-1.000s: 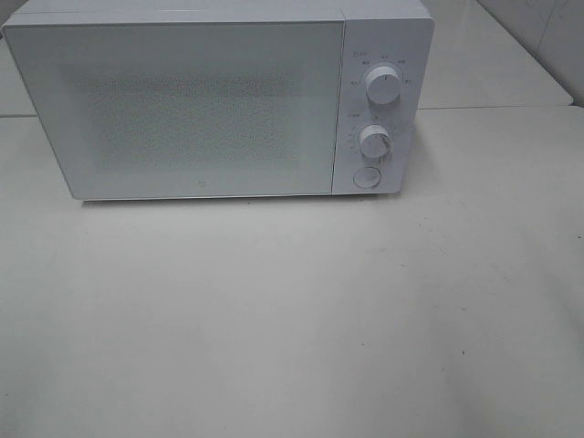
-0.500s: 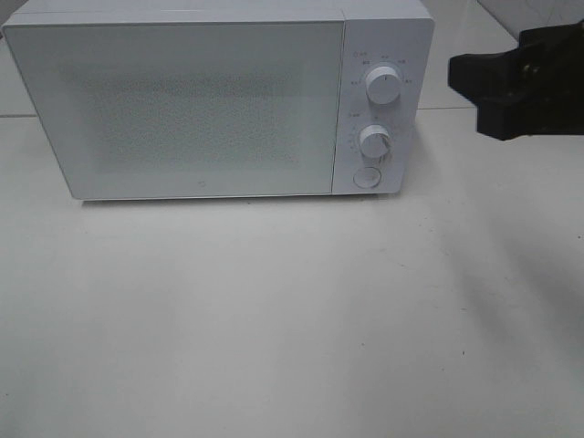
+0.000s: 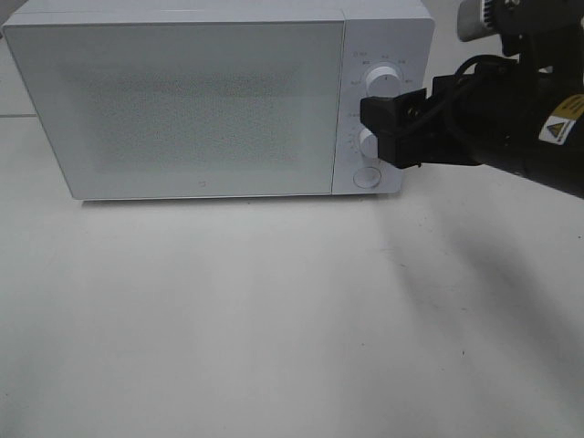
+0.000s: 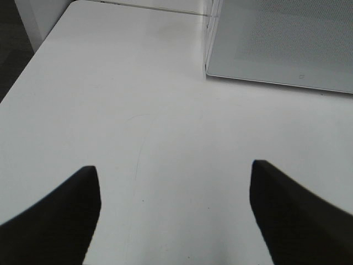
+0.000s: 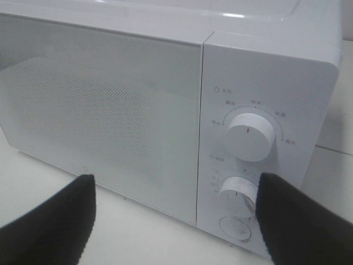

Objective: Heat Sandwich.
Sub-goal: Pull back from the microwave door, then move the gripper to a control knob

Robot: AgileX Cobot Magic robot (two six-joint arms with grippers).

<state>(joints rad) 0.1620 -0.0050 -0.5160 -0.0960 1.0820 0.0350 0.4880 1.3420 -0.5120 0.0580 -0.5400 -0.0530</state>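
White microwave [image 3: 201, 100] is sitting at the back of the pale surface [image 3: 274, 319]. Its door [image 3: 182, 105] is shut, the front is facing the high camera, and its long side is running left to right. The sandwich isn't showing in any of the three views, so I can't tell where it's lying, which way it's pointing or how its long axis is running. The door's dotted mesh window is only reading as grey speckle, and nothing behind it is coming through.

Over on the right, the right claw [image 3: 391, 132] is hanging in front of the control panel [image 5: 270, 110], with its black arm [image 3: 511, 128] running off the right edge of the high view. It's released, and its fingers [image 5: 60, 221] are standing wide apart with nothing between them. From its own wrist camera those two dark fingers are framing the door edge and the panel. In the high view it's covering most of the lower dial [image 5: 238, 190] and clipping the bottom of the upper dial [image 3: 381, 80]. The round button [image 3: 367, 177] is showing just below it. I can't tell whether the claw is touching the panel or hovering just off it.

As for the left claw [image 4: 174, 165], it's not appearing in the high view at all. Its wrist camera is showing it released too, with two dark fingertips spread over the surface. A lower front corner of the microwave is sitting ahead of it. The little labels around the dials are too small to read.
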